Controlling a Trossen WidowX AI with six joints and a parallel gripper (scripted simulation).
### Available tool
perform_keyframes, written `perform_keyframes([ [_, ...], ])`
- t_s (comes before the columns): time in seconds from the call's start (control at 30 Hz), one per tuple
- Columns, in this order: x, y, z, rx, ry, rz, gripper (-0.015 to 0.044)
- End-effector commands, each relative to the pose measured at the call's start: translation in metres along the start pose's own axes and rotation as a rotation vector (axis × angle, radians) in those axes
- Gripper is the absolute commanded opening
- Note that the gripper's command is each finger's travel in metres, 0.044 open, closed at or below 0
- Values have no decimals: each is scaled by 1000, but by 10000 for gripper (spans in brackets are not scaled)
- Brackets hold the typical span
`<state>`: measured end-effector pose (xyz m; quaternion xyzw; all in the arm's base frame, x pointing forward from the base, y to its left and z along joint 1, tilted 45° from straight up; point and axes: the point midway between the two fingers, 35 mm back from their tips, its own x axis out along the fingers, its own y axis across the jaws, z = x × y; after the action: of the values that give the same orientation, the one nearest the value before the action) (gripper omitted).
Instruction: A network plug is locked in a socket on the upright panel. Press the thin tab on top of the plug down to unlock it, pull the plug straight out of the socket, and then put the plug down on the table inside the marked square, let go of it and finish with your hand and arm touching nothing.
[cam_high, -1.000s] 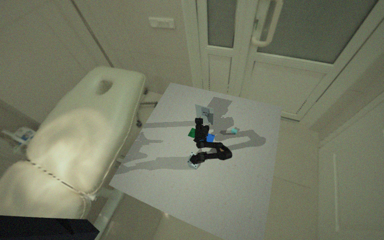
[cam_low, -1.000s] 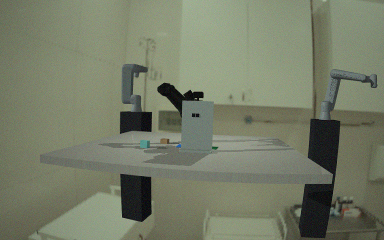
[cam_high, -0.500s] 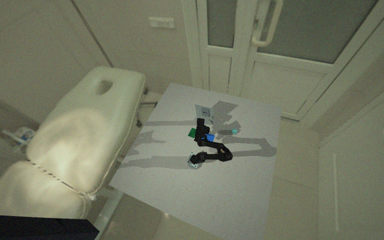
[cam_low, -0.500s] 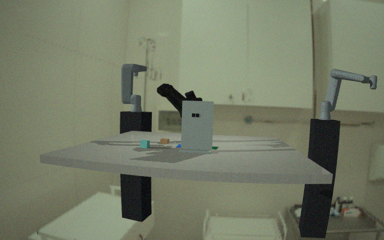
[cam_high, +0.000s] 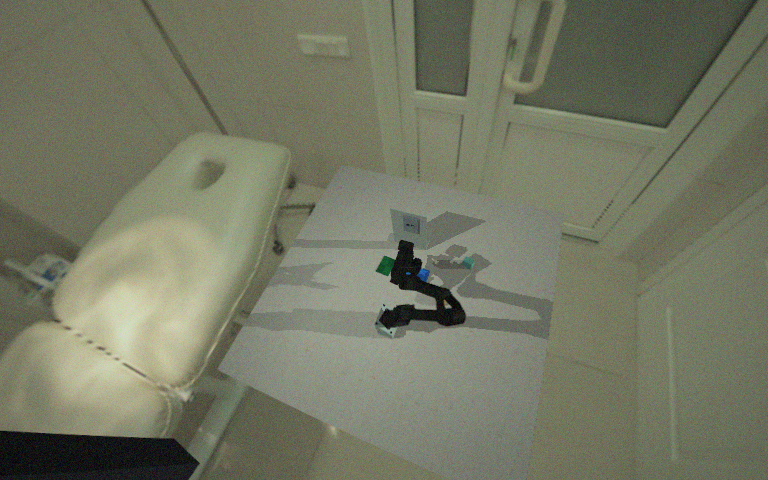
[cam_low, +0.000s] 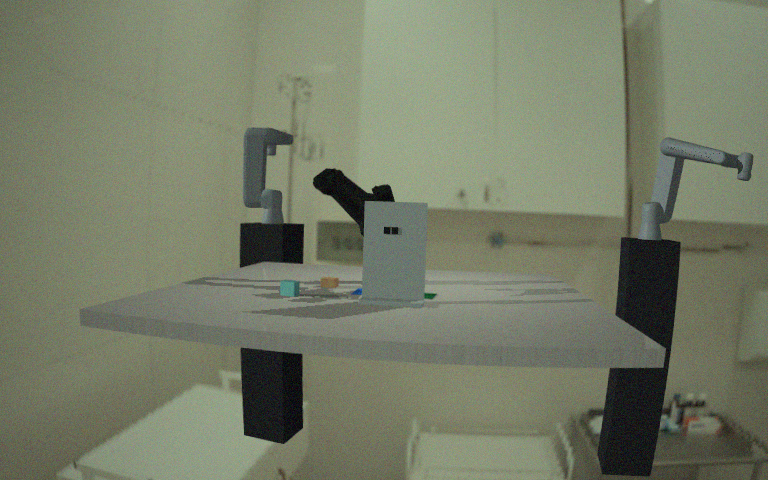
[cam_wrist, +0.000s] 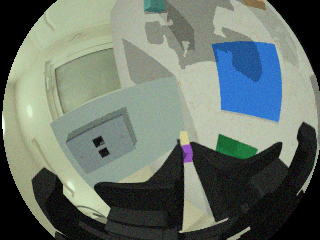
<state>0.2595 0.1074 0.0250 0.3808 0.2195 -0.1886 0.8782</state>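
My gripper (cam_wrist: 184, 147) (cam_high: 405, 247) is shut on the plug (cam_wrist: 187, 151), a small purple body with a pale tip that shows between the dark fingers in the wrist view. The plug is out of the grey upright panel (cam_wrist: 123, 135) (cam_high: 408, 224) (cam_low: 394, 254), which lies to the left in the wrist view with two dark socket openings (cam_wrist: 100, 146). I hold the plug in the air a little in front of the panel. A blue square (cam_wrist: 250, 80) (cam_high: 423, 275) and a smaller green square (cam_wrist: 235, 147) (cam_high: 386, 264) are marked on the table below. In the exterior view the panel hides my fingers.
A teal cube (cam_high: 468, 262) (cam_low: 289, 288) (cam_wrist: 155, 4) and an orange cube (cam_low: 329, 281) lie on the table (cam_high: 453, 390) beyond the blue square. My arm's base (cam_high: 389, 323) stands mid-table. Two grey camera arms on dark posts (cam_low: 270, 243) (cam_low: 645, 294) stand at the table's sides.
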Motion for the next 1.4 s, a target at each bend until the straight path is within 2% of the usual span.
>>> perform_keyframes([
  [0.0, 1, -8, 8, 23, -38, -56, 0],
  [0.57, -9, -45, 46, 66, -216, -278, 0],
  [1.37, 5, -60, 47, 69, -219, -291, 0],
])
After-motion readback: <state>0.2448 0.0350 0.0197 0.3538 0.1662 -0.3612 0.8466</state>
